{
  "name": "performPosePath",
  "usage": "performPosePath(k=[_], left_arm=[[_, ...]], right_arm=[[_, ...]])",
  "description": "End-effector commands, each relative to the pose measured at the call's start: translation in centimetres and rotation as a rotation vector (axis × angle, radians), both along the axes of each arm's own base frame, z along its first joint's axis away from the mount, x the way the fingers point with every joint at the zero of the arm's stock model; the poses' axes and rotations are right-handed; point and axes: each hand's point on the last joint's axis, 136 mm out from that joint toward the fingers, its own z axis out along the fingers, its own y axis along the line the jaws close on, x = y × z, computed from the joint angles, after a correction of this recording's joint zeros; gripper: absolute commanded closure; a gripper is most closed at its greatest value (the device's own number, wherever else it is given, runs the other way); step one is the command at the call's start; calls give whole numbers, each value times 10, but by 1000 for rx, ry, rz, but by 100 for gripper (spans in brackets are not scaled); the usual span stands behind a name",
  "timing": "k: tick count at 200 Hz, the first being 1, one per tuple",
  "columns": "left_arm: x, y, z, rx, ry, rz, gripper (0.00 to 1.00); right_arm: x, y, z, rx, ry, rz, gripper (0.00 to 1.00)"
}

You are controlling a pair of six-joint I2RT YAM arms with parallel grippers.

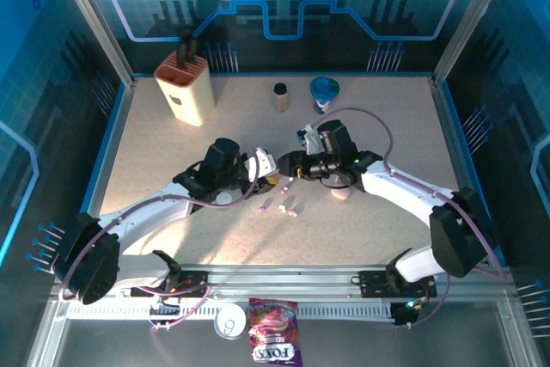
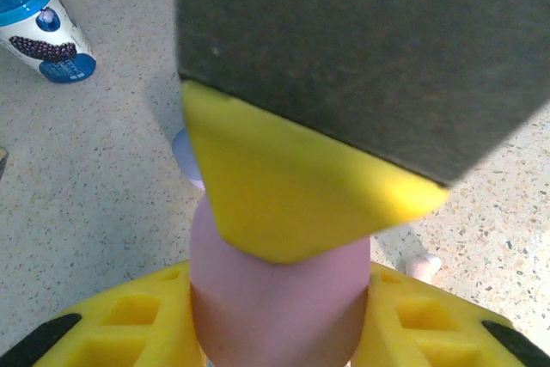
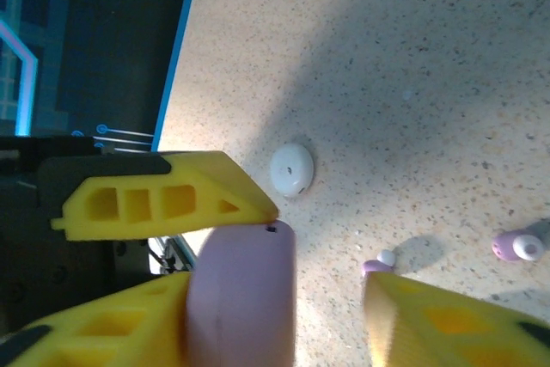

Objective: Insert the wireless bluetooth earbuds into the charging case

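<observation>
Where the left gripper and right gripper met near the middle of the surface, loose earbuds lay toward its near edge. From the left wrist, the left jaws were clamped on a pink charging case. From the right wrist, the right jaws stood apart with that case between them, and purple earbuds lay nearby.

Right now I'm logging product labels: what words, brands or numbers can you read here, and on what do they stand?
"FOX'S": on the pink candy bag at the near edge, in front of the arms' bases.
Blue cup: it carries a berry picture, but its print is too blurred to read.
Nothing else is legible.
</observation>
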Motion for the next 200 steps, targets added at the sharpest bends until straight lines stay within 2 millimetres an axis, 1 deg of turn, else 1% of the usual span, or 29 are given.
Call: performPosePath(k=[1,24,42,55,70,84,90,93,96,104,127,136,139,148,176,200], left_arm=[[-5,-5,12,-29,-57,-41,67],[-5,-3,8,-26,-61,-34,65],[-4,-2,9,-38,-72,-21,59],[-3,-1,10,-53,-87,-8,51],[-1,0,14,-91,-110,18,33],[1,1,24,-162,-143,53,21],[2,2,28,-201,-146,73,16],[3,2,31,-222,-153,83,14],[3,3,35,-247,-158,90,14],[1,3,43,-308,-164,101,11],[-12,2,67,-493,-176,82,12],[-16,2,74,-553,-176,73,13],[-17,2,75,-563,-171,68,13],[-22,1,80,-603,-171,49,13],[-29,-2,96,-701,-177,0,14],[-29,-3,114,-801,-208,-26,17]], right_arm=[[1,8,10,30,-8,14,60],[1,5,12,24,-18,0,75],[0,3,14,23,-22,-7,85],[-1,2,18,35,-28,-10,87],[-2,2,25,67,-34,-18,87],[-4,1,34,117,-27,-23,87],[-4,1,42,145,-31,-24,87],[-4,2,47,161,-34,-25,87],[-7,-1,42,164,-20,-29,87],[-9,-2,48,199,-13,-32,87],[-14,-7,71,306,3,-57,86],[-17,-10,77,342,24,-69,85],[-17,-9,84,367,12,-67,85],[-21,-11,93,412,18,-72,85],[-29,-14,115,526,37,-78,86],[-34,-17,131,612,51,-81,87]])
